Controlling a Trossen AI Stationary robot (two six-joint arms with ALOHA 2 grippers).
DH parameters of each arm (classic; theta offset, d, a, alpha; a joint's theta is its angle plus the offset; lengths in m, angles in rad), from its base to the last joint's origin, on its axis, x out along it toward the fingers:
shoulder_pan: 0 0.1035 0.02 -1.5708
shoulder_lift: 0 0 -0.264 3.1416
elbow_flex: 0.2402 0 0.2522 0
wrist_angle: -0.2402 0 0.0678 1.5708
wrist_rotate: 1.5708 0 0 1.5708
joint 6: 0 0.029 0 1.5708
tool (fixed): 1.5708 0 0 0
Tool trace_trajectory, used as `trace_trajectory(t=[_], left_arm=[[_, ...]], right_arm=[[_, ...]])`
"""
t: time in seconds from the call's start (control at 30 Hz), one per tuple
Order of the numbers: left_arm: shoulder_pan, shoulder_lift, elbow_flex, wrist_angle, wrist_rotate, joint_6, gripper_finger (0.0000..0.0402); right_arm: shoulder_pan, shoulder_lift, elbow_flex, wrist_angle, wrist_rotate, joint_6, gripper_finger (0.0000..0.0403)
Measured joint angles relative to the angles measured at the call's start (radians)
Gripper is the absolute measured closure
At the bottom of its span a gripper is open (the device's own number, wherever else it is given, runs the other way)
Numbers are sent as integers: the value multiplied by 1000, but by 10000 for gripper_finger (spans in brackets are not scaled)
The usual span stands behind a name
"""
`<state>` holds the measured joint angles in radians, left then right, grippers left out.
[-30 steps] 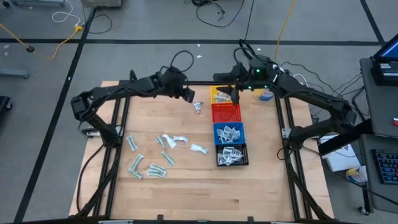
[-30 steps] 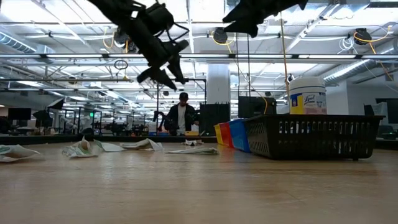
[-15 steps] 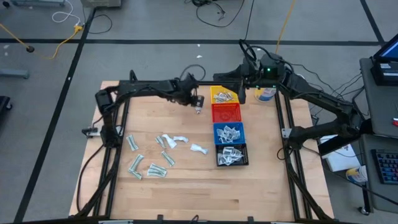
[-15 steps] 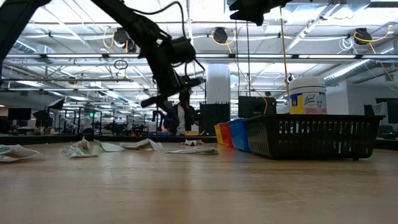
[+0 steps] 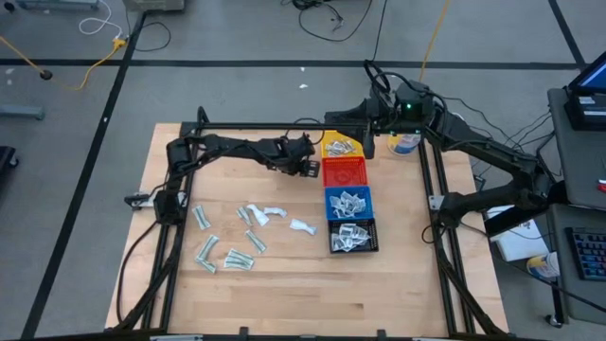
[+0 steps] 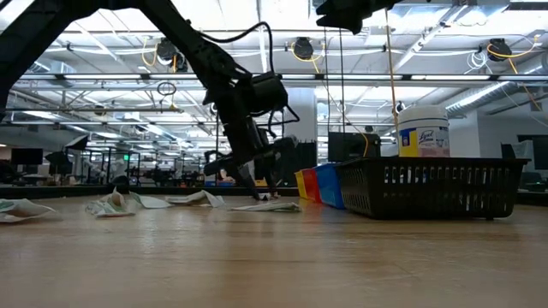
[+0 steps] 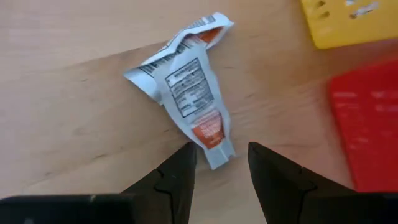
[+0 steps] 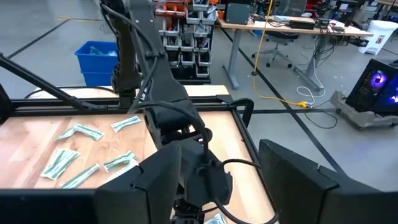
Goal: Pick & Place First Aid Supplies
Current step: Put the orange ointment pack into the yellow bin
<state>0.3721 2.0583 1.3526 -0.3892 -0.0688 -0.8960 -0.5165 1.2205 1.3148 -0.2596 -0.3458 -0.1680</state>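
Observation:
A white sachet [image 7: 193, 93] with black print and an orange-red patch lies flat on the wood just left of the red bin [image 7: 367, 124]. My left gripper [image 7: 219, 152] is open and low over it, one finger on each side of the sachet's narrow end, without touching it. In the high view the left gripper [image 5: 307, 168] covers the sachet. Several more packets [image 5: 232, 237] lie loose on the table's left half. My right gripper [image 5: 365, 144] hangs open above the yellow bin [image 5: 328, 152], high over the table [image 6: 342, 13].
Yellow, red [image 5: 346, 172], blue [image 5: 329, 203] and black [image 5: 331, 237] bins stand in a row from far to near, right of centre; the yellow, blue and black ones hold packets. A white jar [image 5: 405, 144] with a yellow label stands beyond the bins. Bare wood lies near.
My left gripper has swung from high near the far edge toward the right and near, and has come down to the table at the sachet beside the red bin. My right gripper has risen a little above the yellow bin. The sachet has stayed where it lay.

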Motion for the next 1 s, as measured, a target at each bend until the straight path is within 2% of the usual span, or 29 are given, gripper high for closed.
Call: trace_trajectory(t=[0.13,0.23,0.43,0.57,0.73,0.9,1.0], left_arm=[[-1,12,4,-21,-9,-1,246],[-2,18,5,-32,-15,15,268],[1,19,3,-53,-3,74,386],[12,5,1,-77,49,129,398],[10,-90,-24,-114,158,347,400],[15,-256,-100,-18,202,576,400],[11,-371,-185,118,255,700,401]], right_arm=[[2,0,0,-1,-1,1,193],[2,-2,0,-6,-1,13,193],[2,-7,0,-4,1,25,193],[2,-7,0,-5,2,25,193],[2,-7,0,-6,5,25,193],[1,-7,0,-2,87,26,193],[1,-7,0,0,114,46,193]])
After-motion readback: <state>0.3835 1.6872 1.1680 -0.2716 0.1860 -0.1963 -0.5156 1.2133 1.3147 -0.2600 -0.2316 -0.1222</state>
